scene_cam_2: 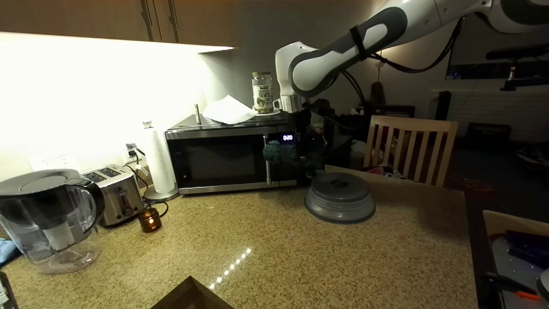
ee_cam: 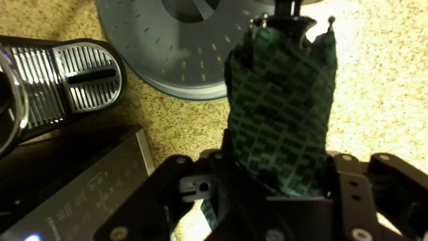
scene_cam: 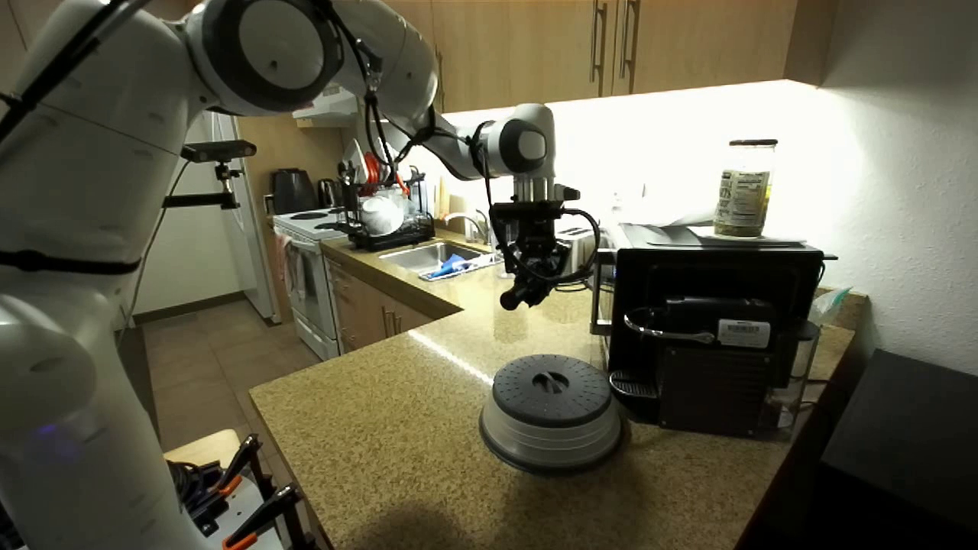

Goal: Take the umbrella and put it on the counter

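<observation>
The umbrella (ee_cam: 281,110) is a short dark green and black bundle with a black handle end. My gripper (ee_cam: 278,160) is shut on it, one finger on each side. In both exterior views the gripper (scene_cam: 539,263) (scene_cam_2: 302,154) holds the umbrella (scene_cam: 519,296) (scene_cam_2: 276,151) in the air above the counter (scene_cam: 382,443), roughly level. The counter is tan speckled stone and also shows in the wrist view (ee_cam: 184,130). In the wrist view the umbrella overlaps the rim of the grey dish below. The gripper's dark body hides part of the umbrella.
A round grey domed dish (scene_cam: 550,443) stands on the counter near the black coffee machine (scene_cam: 714,382). The microwave (scene_cam_2: 223,159) stands behind, with a jar (scene_cam: 745,187) on top. A toaster (scene_cam_2: 116,193), paper towel roll (scene_cam_2: 158,161) and water pitcher (scene_cam_2: 47,219) stand along the counter.
</observation>
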{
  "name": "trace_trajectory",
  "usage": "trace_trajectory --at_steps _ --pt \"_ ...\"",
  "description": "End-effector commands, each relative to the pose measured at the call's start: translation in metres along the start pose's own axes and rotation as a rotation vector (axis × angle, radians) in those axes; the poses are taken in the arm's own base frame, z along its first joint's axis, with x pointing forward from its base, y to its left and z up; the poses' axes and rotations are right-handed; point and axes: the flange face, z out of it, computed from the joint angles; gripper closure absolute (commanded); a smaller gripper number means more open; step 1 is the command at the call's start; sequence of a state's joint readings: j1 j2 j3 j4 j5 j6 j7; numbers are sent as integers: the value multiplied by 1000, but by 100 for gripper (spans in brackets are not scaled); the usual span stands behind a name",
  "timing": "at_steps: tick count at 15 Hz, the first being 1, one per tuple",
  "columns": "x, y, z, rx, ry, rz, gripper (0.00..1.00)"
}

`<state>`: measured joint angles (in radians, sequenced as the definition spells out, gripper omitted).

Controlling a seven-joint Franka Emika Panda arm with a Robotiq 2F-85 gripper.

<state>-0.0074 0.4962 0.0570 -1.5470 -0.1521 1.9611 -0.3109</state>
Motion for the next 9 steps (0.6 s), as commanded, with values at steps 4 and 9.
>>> trace_trajectory --at_steps 4,9 --pt "-27 -44 1 97 63 -86 86" --pt "-41 -67 9 133 43 -136 86"
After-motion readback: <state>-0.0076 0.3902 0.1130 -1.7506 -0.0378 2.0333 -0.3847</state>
